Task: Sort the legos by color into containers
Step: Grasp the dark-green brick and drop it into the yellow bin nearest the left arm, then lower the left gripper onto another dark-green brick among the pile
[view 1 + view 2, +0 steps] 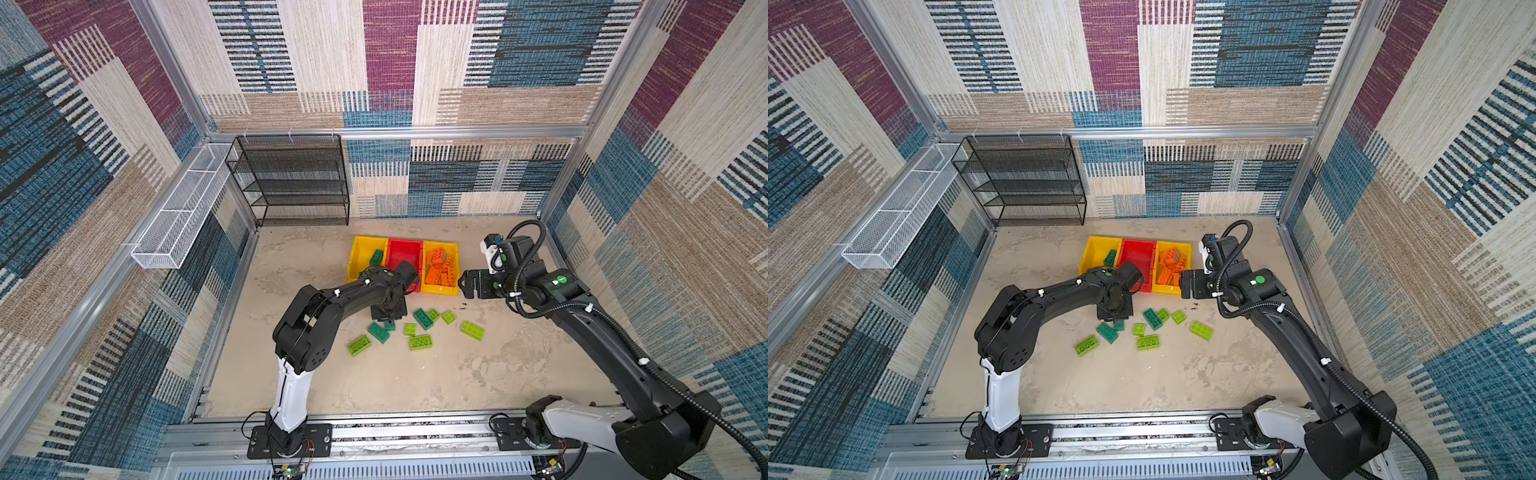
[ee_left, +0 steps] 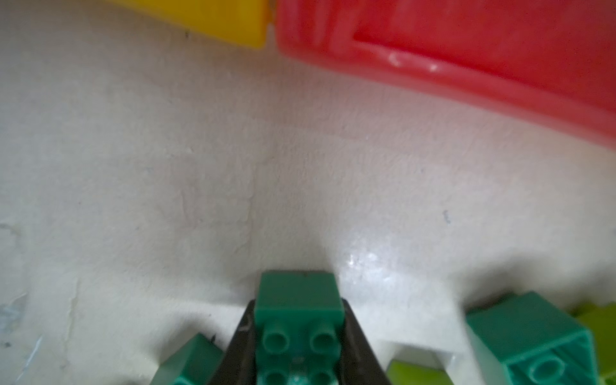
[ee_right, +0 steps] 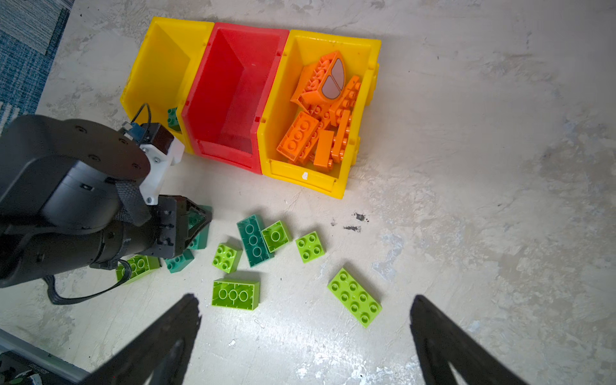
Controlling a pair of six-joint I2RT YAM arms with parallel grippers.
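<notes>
Near the table's (image 3: 466,200) middle, just in front of the red bin (image 3: 233,83), the left fingers (image 2: 240,350) are clamped on a small teal brick (image 2: 298,300). Lime bricks (image 3: 355,296) and a long teal brick (image 3: 255,240) lie loose beside it. Toward the far edge the three bins stand in a touching row. The left yellow bin (image 3: 160,66) holds another teal brick (image 1: 377,257), and the right yellow bin (image 3: 333,43) holds the orange bricks (image 3: 300,133). The right fingers (image 3: 166,333) are spread wide and hold nothing, just beside that bin's near corner.

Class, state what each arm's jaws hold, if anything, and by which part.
Left jaws: a small dark teal-green brick, clamped across two opposite side walls. Right jaws: open, holding nothing.
</notes>
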